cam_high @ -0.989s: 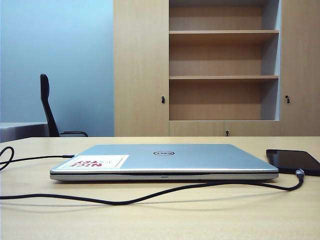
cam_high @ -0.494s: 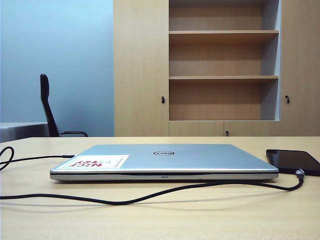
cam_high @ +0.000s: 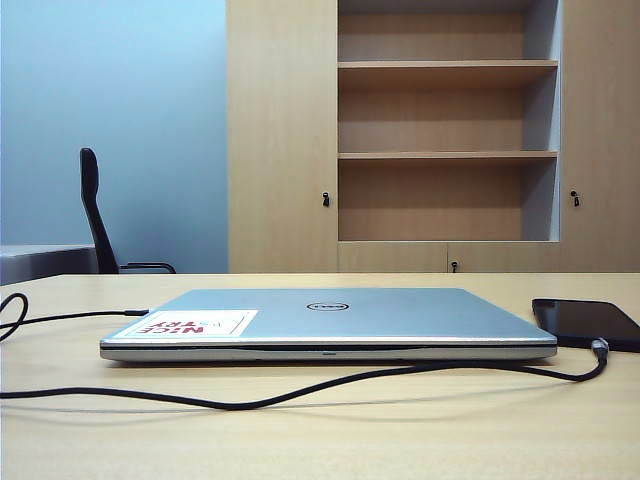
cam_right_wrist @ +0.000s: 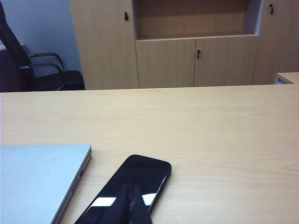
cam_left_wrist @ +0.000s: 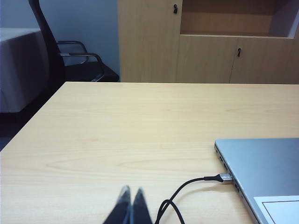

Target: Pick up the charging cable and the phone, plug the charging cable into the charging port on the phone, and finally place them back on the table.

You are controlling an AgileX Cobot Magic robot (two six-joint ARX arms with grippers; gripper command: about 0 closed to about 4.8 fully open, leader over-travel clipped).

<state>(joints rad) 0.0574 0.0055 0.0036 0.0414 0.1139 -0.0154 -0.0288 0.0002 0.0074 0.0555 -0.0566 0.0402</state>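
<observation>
The left gripper [cam_left_wrist: 130, 205] is pinched together near the cable [cam_high: 300, 388] on the table [cam_high: 400, 440]; the phone [cam_right_wrist: 128, 186] lies right of the laptop [cam_high: 330, 320], under the right gripper [cam_right_wrist: 132, 207], also pinched together; both should open before grabbing; nothing has moved since before.

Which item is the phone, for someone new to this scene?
Find the closed silver Dell laptop mid-table. Just past its right edge lies the phone, a thin glossy black slab, with the charging cable plug at its near end. It is far smaller than the laptop.
</observation>
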